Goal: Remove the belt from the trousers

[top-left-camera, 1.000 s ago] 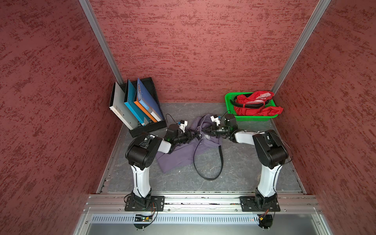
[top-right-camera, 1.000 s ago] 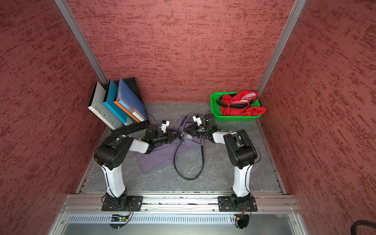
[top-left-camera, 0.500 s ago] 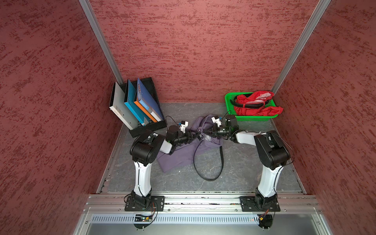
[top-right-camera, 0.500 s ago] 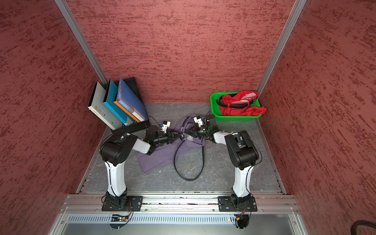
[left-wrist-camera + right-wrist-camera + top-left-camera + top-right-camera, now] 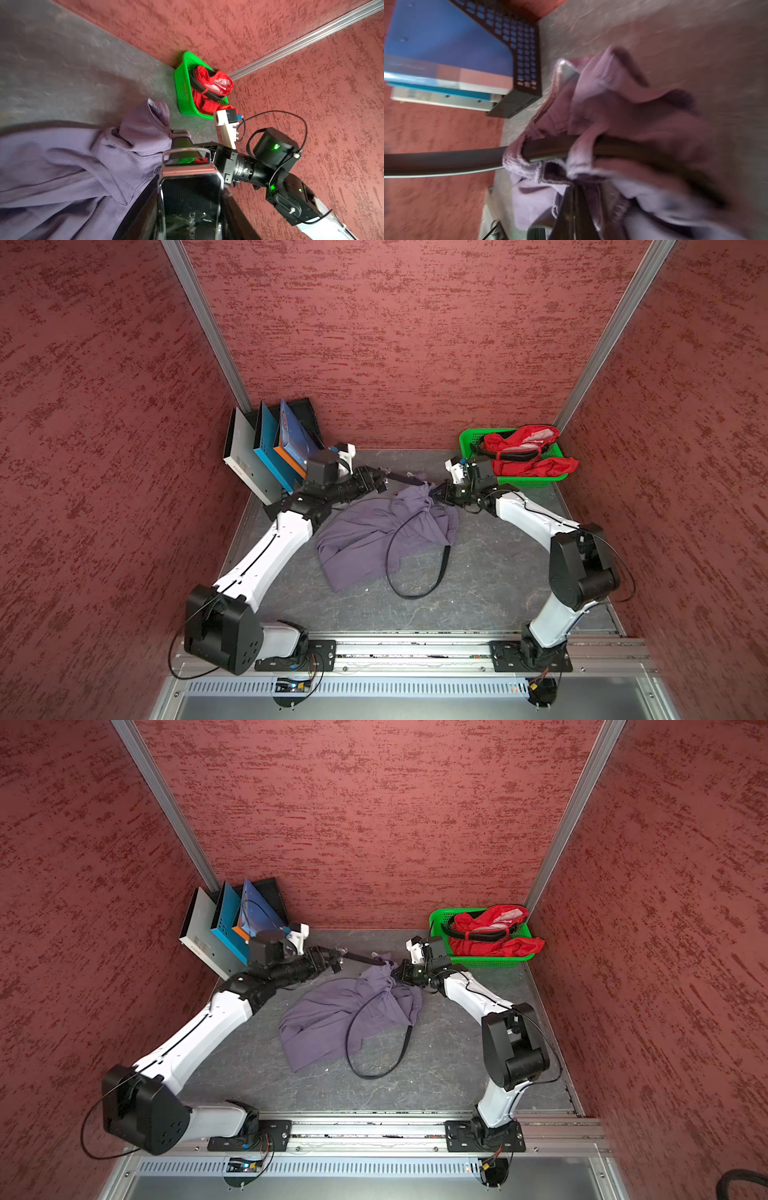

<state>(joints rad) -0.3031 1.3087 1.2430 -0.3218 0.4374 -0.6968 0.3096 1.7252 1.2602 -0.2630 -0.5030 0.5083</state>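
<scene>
Black and narrow, the belt [image 5: 413, 596] is seen in both top views threaded through the bunched waistband of the greyish-purple trousers [image 5: 365, 539]. These are crumpled on the dark grey table [image 5: 498, 572], between the two arms. A long slack loop of the belt is draped across the fabric and onto the bare table in front of it.

Towards the back, a short stretch of the belt is drawn out straight from the waistband to the left gripper [image 5: 384, 482], whose jaws are pressed onto the belt's end. In the left wrist view a shiny silver buckle [image 5: 188, 173] is seen close up between them. In the right wrist view the belt [image 5: 446, 160] is shown passing through a fabric loop of the waistband.

The right gripper [image 5: 436, 492] is closed tight, with a fold of the waistband pinched in it.

A green basket [image 5: 467, 439] holding red trousers [image 5: 523, 448] is placed in the back right corner. A black rack of folders [image 5: 270, 448] is placed in the back left.
</scene>
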